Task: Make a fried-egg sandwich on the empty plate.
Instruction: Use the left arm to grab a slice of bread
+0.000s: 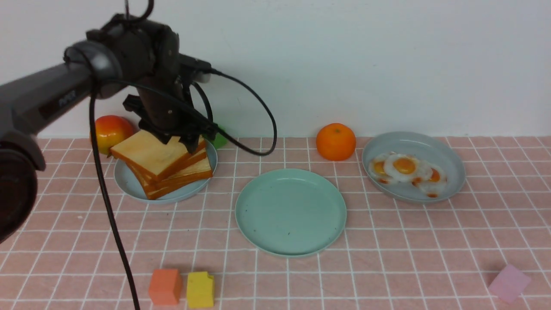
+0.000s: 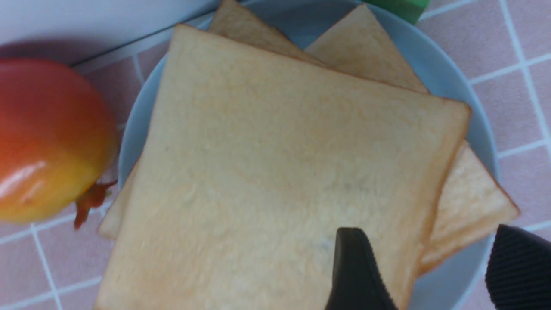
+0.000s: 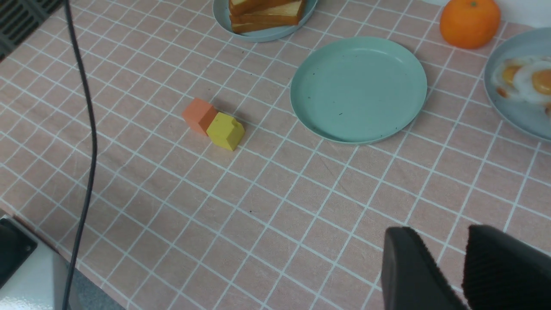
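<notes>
The empty plate (image 1: 290, 211), mint green, lies at the table's middle and also shows in the right wrist view (image 3: 359, 88). A stack of toast slices (image 1: 159, 161) rests on a grey-blue plate (image 1: 129, 185) at the back left. My left gripper (image 1: 181, 142) hangs over the stack's right side, open. One finger (image 2: 353, 267) is above the top slice (image 2: 280, 163) and the other (image 2: 516, 267) is past the stack's edge. Fried eggs (image 1: 404, 165) lie on a grey-blue plate (image 1: 447, 159) at the right. My right gripper (image 3: 443, 234) is open over bare tablecloth, holding nothing. No fried-egg sandwich is in view.
A red-yellow fruit (image 1: 111, 131) sits left of the toast plate and a green block (image 1: 219, 138) behind it. An orange (image 1: 335, 141) stands behind the mint plate. Orange (image 1: 165, 286) and yellow (image 1: 200, 289) blocks lie front left, a pink block (image 1: 509, 282) front right. A black cable (image 1: 107, 206) hangs down at the left.
</notes>
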Action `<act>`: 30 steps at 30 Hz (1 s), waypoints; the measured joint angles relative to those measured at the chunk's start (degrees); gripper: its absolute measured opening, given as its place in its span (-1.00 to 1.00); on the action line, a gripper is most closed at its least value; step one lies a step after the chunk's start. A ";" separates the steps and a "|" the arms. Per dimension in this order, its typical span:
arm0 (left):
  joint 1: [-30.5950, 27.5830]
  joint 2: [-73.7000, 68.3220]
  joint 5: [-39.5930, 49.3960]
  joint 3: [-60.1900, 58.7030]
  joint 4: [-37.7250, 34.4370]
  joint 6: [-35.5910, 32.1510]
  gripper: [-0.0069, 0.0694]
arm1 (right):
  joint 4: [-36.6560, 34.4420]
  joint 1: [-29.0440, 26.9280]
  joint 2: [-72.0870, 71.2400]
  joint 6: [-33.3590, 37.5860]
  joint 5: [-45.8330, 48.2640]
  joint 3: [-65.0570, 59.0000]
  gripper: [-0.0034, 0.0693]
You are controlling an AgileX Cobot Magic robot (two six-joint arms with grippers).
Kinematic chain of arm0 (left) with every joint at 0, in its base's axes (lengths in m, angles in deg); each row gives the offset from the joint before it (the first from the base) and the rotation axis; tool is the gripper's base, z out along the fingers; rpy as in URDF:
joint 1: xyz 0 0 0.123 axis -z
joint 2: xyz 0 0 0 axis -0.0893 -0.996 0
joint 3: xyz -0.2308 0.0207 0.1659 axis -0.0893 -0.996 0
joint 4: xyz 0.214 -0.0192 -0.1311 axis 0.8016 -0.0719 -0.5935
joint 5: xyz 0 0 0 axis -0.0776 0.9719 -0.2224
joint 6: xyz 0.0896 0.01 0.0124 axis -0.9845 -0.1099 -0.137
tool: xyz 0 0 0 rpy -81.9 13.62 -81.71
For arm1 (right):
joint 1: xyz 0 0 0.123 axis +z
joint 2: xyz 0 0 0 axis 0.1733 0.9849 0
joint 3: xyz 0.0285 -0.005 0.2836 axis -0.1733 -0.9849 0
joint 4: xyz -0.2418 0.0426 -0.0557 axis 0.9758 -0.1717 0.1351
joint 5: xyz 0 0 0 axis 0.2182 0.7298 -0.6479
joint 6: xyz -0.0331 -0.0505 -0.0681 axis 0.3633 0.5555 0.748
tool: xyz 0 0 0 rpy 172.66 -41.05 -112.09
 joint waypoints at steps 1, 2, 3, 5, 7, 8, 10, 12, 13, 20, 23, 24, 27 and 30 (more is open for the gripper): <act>0.00 -0.45 -0.64 -0.01 0.41 -0.35 0.28 | 0.00 0.00 0.00 0.00 0.00 0.00 -0.29; 0.00 -0.61 -1.06 -0.01 0.57 -0.43 0.28 | 0.00 0.00 0.00 0.00 0.00 0.00 -0.29; 0.00 -1.27 -1.96 -0.01 1.36 -0.50 0.28 | 0.00 0.00 0.00 0.00 0.00 0.00 -0.29; 0.00 -1.92 -2.84 -0.01 1.76 -0.62 0.28 | 0.00 0.00 0.00 0.00 0.00 0.00 -0.28; 0.00 -2.35 -3.00 -0.01 1.98 -0.62 0.28 | 0.00 0.00 0.00 0.00 0.00 0.00 -0.28; 0.00 -2.65 -3.18 -0.01 2.19 -0.62 0.28 | 0.00 0.00 0.00 0.00 0.00 0.00 -0.28; 0.00 -2.86 -3.23 -0.01 2.53 -0.62 0.28 | 0.00 0.00 0.00 0.00 0.00 0.00 -0.28; 0.05 -2.93 -3.23 -0.01 2.71 -0.62 0.27 | 0.00 0.00 0.00 0.00 0.00 0.00 -0.28; 0.05 -2.95 -3.23 -0.01 2.85 -0.62 0.25 | 0.00 0.00 0.00 0.00 0.00 0.00 -0.28; 0.17 -3.63 -3.64 -0.01 3.21 -0.68 -0.23 | -0.18 0.00 0.00 0.00 0.00 0.05 -0.28; 0.42 -3.63 -3.76 0.05 3.21 -0.85 -0.54 | -0.15 0.00 0.00 0.00 0.00 0.05 -0.28; 0.49 -3.63 -3.76 0.05 3.27 -0.87 -0.69 | -0.15 0.00 0.00 0.00 0.00 0.05 -0.28; 0.49 -3.57 -3.76 0.12 3.59 -0.98 -0.80 | -0.20 0.00 0.00 0.00 0.00 0.05 -0.28; 0.49 -2.45 -1.69 0.88 3.45 -0.98 -0.80 | -0.33 0.00 0.00 0.00 0.00 0.05 -0.28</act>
